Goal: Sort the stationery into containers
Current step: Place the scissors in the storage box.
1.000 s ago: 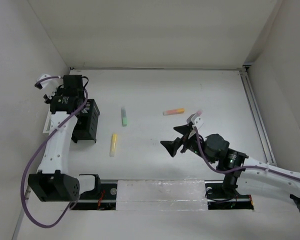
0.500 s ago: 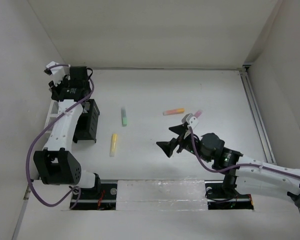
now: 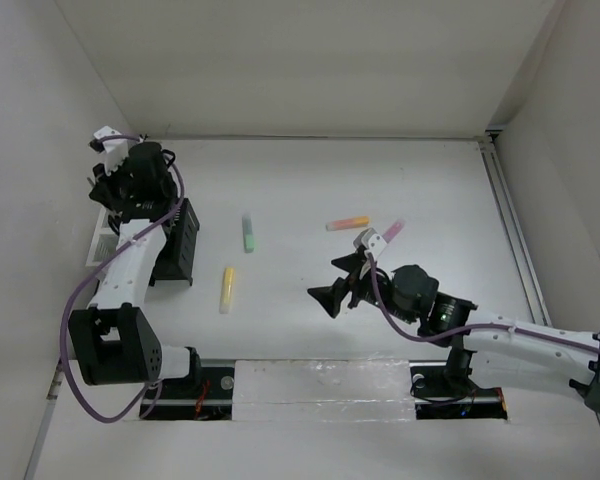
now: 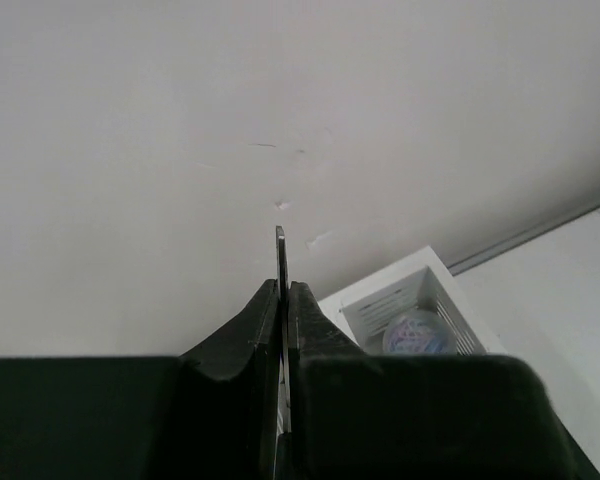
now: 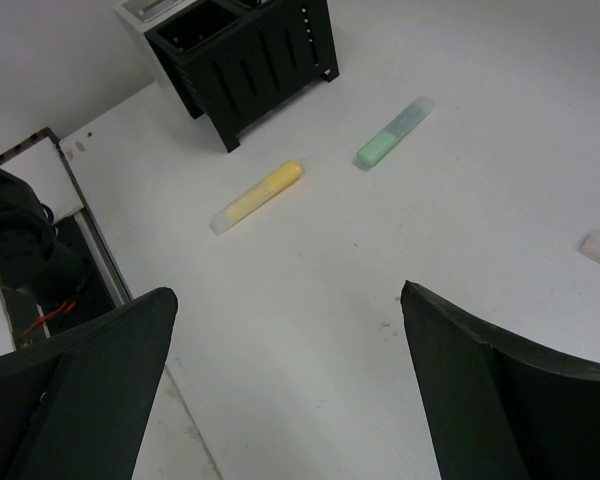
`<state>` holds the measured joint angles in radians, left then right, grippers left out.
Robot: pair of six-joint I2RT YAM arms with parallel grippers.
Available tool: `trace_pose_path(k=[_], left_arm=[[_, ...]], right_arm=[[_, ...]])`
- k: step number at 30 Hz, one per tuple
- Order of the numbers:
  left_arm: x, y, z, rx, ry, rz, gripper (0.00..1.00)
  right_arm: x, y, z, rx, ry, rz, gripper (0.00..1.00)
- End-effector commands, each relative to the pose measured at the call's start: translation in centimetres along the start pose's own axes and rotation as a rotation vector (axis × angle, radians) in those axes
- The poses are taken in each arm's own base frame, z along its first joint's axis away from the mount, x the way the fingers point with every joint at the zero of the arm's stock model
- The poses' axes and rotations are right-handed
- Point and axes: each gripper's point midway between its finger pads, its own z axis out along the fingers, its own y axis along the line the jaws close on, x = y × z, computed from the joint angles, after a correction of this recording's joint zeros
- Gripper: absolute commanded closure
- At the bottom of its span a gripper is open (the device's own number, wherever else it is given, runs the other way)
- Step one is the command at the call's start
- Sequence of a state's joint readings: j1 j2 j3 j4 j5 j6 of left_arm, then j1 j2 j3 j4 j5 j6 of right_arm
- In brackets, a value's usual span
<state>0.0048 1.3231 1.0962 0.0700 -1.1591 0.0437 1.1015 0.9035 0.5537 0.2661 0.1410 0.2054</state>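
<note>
White table and white walls fill most of what I see. My left gripper (image 4: 283, 292) is up by the left wall with its jaws pressed together; a thin dark sliver pokes out between the tips, and I cannot tell what it is. Past it sits the white container (image 4: 435, 285), half cut off by my fingers, with a small round greyish-purple piece (image 4: 412, 332) in one compartment. From above, that box is mostly hidden behind my left arm, just beside the black container (image 3: 175, 245).

My right gripper (image 3: 337, 282) hangs over the middle of the table, jaws spread wide and holding nothing. On the table lie a yellow highlighter (image 3: 226, 288) and a green highlighter (image 3: 247, 232). The orange highlighter (image 3: 347, 223) is clipped at my right wrist view's edge. A pale purple highlighter (image 3: 393, 230) is partly covered by my right wrist.
</note>
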Motion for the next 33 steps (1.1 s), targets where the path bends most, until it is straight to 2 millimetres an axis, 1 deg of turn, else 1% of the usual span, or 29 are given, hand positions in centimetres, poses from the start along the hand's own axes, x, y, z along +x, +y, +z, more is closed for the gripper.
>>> trace_pose_path(k=[1,2,3,4,5,6,7,9,10,11,12,13,14,16,18,20,21,22,24,25,27,28,31,32,33], left_arm=[[-3.0,1.1,1.1,-0.029,-0.03,-0.125,1.0],[-3.7,1.2,1.2,-0.041,-0.058,-0.162,1.0],[-2.9,1.9,1.3,-0.081,-0.055,-0.107,1.0],[-2.9,2.3,1.5,-0.103,-0.056,-0.117,1.0],[-2.7,2.5,1.5,-0.113,-0.055,-0.118,1.0],[-3.0,2.6,1.6,-0.143,-0.066,-0.151,1.0],[-2.7,2.8,1.6,-0.157,-0.063,-0.14,1.0],[-2.8,2.3,1.8,-0.145,-0.064,-0.136,1.0],[-2.7,1.9,2.0,-0.146,-0.067,-0.131,1.0],[-2.9,1.8,2.1,-0.155,-0.066,-0.133,1.0],[-2.3,1.6,2.1,-0.163,-0.056,-0.12,1.0],[-2.3,1.6,2.2,-0.163,-0.056,-0.12,1.0],[-1.5,1.8,2.2,-0.181,-0.053,-0.119,1.0],[-1.1,3.0,2.9,-0.204,-0.05,-0.156,1.0],[-0.3,2.9,3.1,-0.201,-0.034,-0.164,1.0],[-0.6,2.9,3.1,-0.189,-0.039,-0.185,1.0],[-0.2,2.8,3.1,-0.189,-0.035,-0.175,1.0],[-0.1,3.0,3.1,-0.203,-0.037,-0.175,1.0],[0.4,3.2,3.1,-0.215,-0.039,-0.18,1.0],[1.2,3.0,3.1,-0.224,-0.03,-0.167,1.0],[1.8,2.5,3.4,-0.233,-0.023,-0.15,1.0],[2.0,2.6,3.4,-0.242,-0.021,-0.156,1.0],[2.4,2.5,3.5,-0.254,-0.017,-0.158,1.0],[2.7,2.5,3.4,-0.255,-0.014,-0.149,1.0],[2.5,3.0,3.5,-0.263,-0.017,-0.172,1.0]], right_arm=[[-2.2,1.5,0.4,-0.048,-0.038,0.024,0.0],[-2.4,1.6,0.6,-0.049,-0.039,0.024,0.0],[-2.4,1.6,0.6,-0.049,-0.039,0.033,0.0],[-1.9,1.5,0.8,-0.044,-0.022,0.031,0.0],[-1.8,1.6,1.0,-0.043,-0.016,0.03,0.0],[-2.4,1.9,1.1,-0.055,-0.026,0.043,0.0],[-1.6,2.0,1.2,-0.06,0.005,0.048,0.0],[-2.2,2.7,1.4,-0.079,0.007,0.058,0.0],[-1.9,2.7,1.4,-0.075,0.02,0.057,0.0],[-1.8,3.0,1.3,-0.084,0.022,0.056,0.0],[-2.2,3.1,1.3,-0.086,0.014,0.057,0.0],[-2.0,2.9,1.3,-0.075,0.022,0.065,0.0],[-2.0,2.9,1.3,-0.075,0.022,0.065,0.0],[-2.2,2.8,1.3,-0.065,0.022,0.065,0.0],[-1.8,2.8,1.4,-0.059,0.045,0.071,0.0],[-2.2,2.8,1.4,-0.059,0.045,0.071,0.0],[-1.4,2.8,1.5,-0.061,0.072,0.068,0.0],[-2.0,3.0,1.5,-0.064,0.061,0.069,0.0],[-1.9,3.0,1.6,-0.061,0.071,0.068,0.0],[-1.9,3.0,1.6,-0.061,0.071,0.068,0.0],[-2.2,3.2,1.4,-0.073,0.063,0.069,0.0],[-2.0,3.1,1.4,-0.071,0.072,0.068,0.0],[-3.0,3.5,1.2,-0.085,0.055,0.062,0.0],[-2.5,3.3,1.1,-0.079,0.077,0.059,0.0],[-3.0,3.4,1.1,-0.082,0.066,0.049,0.0]])
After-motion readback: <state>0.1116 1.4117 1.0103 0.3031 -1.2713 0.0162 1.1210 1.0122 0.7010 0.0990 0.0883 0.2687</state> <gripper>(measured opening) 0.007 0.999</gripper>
